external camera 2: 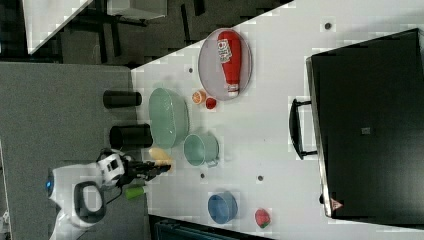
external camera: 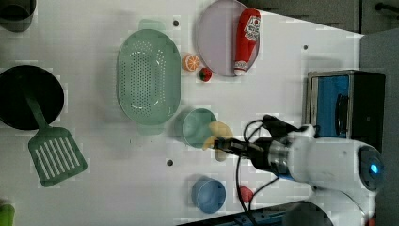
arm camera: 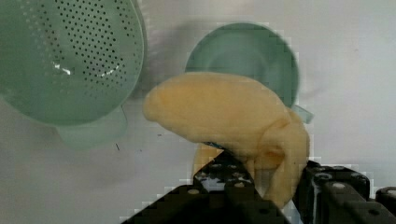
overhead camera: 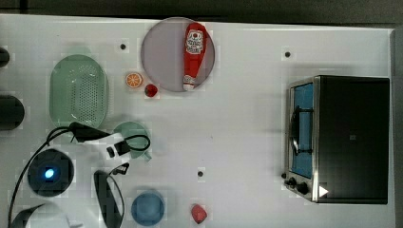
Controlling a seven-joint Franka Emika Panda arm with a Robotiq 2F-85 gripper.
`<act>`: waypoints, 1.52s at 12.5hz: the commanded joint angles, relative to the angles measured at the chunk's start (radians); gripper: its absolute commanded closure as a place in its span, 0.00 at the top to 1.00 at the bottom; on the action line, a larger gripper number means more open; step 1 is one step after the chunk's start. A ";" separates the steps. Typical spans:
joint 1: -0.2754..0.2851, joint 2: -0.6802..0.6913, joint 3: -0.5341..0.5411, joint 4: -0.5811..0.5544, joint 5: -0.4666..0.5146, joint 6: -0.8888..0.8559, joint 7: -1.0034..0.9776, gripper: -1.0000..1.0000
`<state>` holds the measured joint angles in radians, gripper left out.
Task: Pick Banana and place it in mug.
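Note:
The pale yellow banana (arm camera: pixel 219 112) is pinched between my gripper's (arm camera: pixel 275 179) black fingers, which are shut on it. It hangs above the table, at the rim of the mint-green mug (arm camera: pixel 243 51). In the left view the banana (external camera: pixel 217 134) overlaps the right edge of the mug (external camera: pixel 197 127), with the gripper (external camera: pixel 219 144) just behind it. The right view shows the banana (external camera 2: pixel 160 155) in the air to the left of the mug (external camera 2: pixel 200 149). From the top view, my wrist covers part of the mug (overhead camera: pixel 130 130).
A large green colander (external camera: pixel 148 75) sits close beside the mug. Near it are an orange slice (external camera: pixel 190 62), a strawberry (external camera: pixel 205 74) and a plate (external camera: pixel 214 37) with a ketchup bottle (external camera: pixel 247 40). A blue cup (external camera: pixel 208 195), a toaster oven (overhead camera: pixel 342 137), a spatula (external camera: pixel 54 153) and a black pot (external camera: pixel 28 96) stand around.

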<state>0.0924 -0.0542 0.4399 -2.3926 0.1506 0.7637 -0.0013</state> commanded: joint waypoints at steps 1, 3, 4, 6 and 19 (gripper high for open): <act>-0.012 0.102 -0.033 0.019 -0.006 0.091 0.105 0.27; -0.013 0.116 -0.053 0.015 -0.068 0.101 0.164 0.30; -0.013 0.123 -0.056 0.007 -0.087 0.103 0.196 0.39; -0.013 0.136 -0.058 0.005 -0.095 0.129 0.205 0.61; -0.043 -0.106 -0.331 0.348 -0.102 -0.407 0.174 1.00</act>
<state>0.0909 -0.1382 0.1371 -2.0566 0.0583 0.3823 0.1736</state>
